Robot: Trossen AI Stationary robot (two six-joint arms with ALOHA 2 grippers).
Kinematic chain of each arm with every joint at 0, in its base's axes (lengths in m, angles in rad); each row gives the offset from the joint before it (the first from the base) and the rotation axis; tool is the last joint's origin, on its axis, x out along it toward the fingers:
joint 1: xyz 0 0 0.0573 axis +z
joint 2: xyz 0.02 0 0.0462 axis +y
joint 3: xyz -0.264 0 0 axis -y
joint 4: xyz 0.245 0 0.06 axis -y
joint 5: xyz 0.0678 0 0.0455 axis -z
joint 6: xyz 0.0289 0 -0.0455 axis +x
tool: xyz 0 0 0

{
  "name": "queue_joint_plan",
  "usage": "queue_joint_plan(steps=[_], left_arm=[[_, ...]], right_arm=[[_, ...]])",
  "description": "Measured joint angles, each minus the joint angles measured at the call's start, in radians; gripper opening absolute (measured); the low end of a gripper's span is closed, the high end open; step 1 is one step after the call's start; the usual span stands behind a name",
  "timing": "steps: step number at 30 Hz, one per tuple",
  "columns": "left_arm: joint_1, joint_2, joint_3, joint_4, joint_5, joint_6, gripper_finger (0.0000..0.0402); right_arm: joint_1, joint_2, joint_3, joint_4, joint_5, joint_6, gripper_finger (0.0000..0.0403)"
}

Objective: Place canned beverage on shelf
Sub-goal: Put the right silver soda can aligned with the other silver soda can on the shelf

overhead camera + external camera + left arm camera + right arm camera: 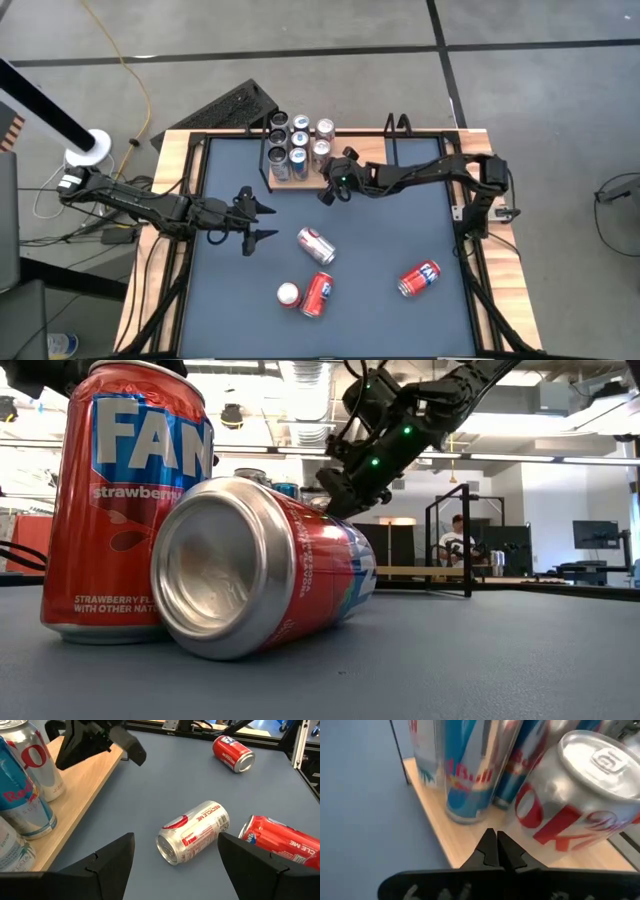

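- Your left gripper (262,222) hovers over the dark table mat (400,230) at about 9 o'clock from the mat's centre, and its 2 fingers stand apart with nothing between them.
- In the left wrist view, you see a silver and red can (194,831) lying on its side between those open fingers, but farther off and not touched.
- In the high view this same can (316,245) is at about 4 o'clock from the left gripper, near it.
- Your right gripper (327,194) is closed, the 2 fingertips pressed together and holding nothing.
- It is over the front edge of the shelf (309,181), at the 12 o'clock side of the table.
- The shelf is a small light-wood board with thin black rods, and it carries 8 cans (299,141) standing upright in 3 rows.
- In the right wrist view, the closed fingertips (496,845) are just beside a silver can with red letters (575,795) and a blue and silver can (470,775), both on the board.
- 3 more cans are at the 6 o'clock side of the mat: 1 upright can with a silver top (288,294), 1 red can lying touching it (317,294), and 1 red can lying well apart at 5 o'clock (419,278).
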Motion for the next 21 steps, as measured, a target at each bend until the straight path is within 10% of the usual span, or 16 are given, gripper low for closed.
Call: queue_joint_plan(steps=[21], left_arm=[[0.000,0.000,0.000,-0.001,-0.010,0.002,0.0275]], right_arm=[[-0.015,0.030,0.014,0.014,0.036,-0.005,0.0000]])
